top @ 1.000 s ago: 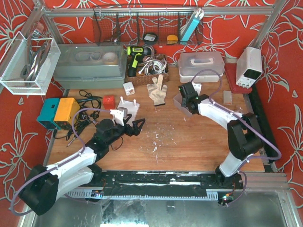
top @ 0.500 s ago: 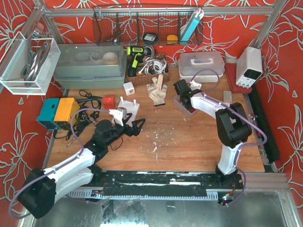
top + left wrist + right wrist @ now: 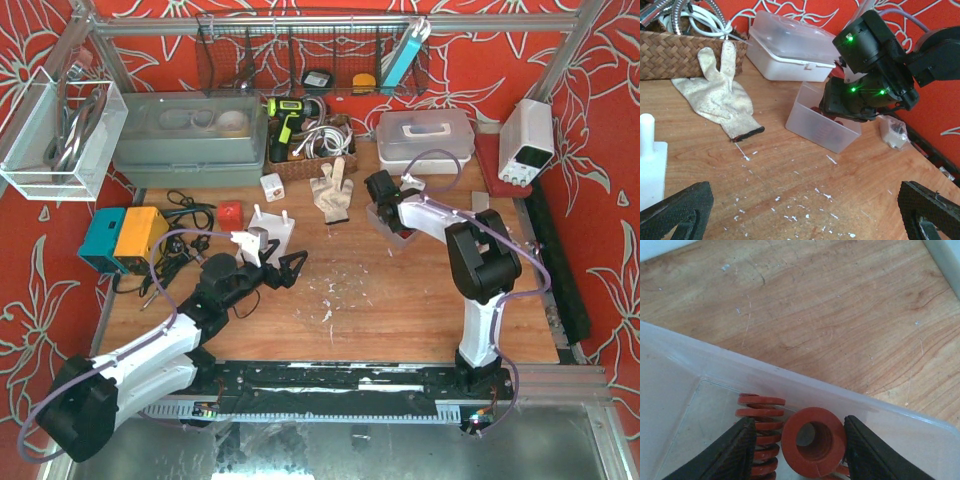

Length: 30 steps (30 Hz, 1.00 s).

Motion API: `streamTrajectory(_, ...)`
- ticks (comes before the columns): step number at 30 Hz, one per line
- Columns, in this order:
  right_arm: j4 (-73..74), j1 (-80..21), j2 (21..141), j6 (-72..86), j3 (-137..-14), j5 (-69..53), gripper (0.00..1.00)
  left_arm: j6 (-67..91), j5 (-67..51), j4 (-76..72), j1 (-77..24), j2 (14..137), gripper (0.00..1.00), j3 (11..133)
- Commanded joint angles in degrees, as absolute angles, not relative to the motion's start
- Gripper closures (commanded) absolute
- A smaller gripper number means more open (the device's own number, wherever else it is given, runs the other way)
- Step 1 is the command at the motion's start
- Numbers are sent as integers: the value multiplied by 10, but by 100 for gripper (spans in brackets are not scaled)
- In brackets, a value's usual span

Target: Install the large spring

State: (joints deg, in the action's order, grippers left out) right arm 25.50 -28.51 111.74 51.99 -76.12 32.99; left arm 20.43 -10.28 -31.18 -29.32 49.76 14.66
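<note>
Right fingers (image 3: 732, 452) astride red spring (image 3: 813, 436) inside clear bin (image 3: 700, 370); second spring (image 3: 760, 440) alongside

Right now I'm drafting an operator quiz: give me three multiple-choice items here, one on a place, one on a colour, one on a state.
1. Where is the right gripper? A) inside the translucent plastic bin B) raised high in the air C) resting on bare wood
2. What colour is the coil spring it straddles? A) blue B) orange-red C) silver
3. How does the left gripper stand? A) shut on a spring B) shut, empty C) open, empty
Answers: 1 A, the bin's wall rises around it; 2 B, seen end-on in the right wrist view; 3 C, nothing is held across its gap.
</note>
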Motion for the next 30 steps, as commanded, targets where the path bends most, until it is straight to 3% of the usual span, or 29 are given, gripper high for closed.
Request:
streamTrajectory(1, 267, -282, 1133, 540, -774, 345, 48, 198, -99, -321, -298, 485, 0, 149)
streamTrajectory(7, 264, -282, 1144, 535, -775, 352, 52, 196, -91, -316, -300, 475, 0, 148)
streamTrajectory(17, 223, -282, 1123, 479, -752, 353, 70, 195, -85, -312, -301, 469, 0, 147)
streamTrajectory(30, 150, -283, 985, 243, -686, 290, 87, 202, -48, -300, -302, 468, 0, 149)
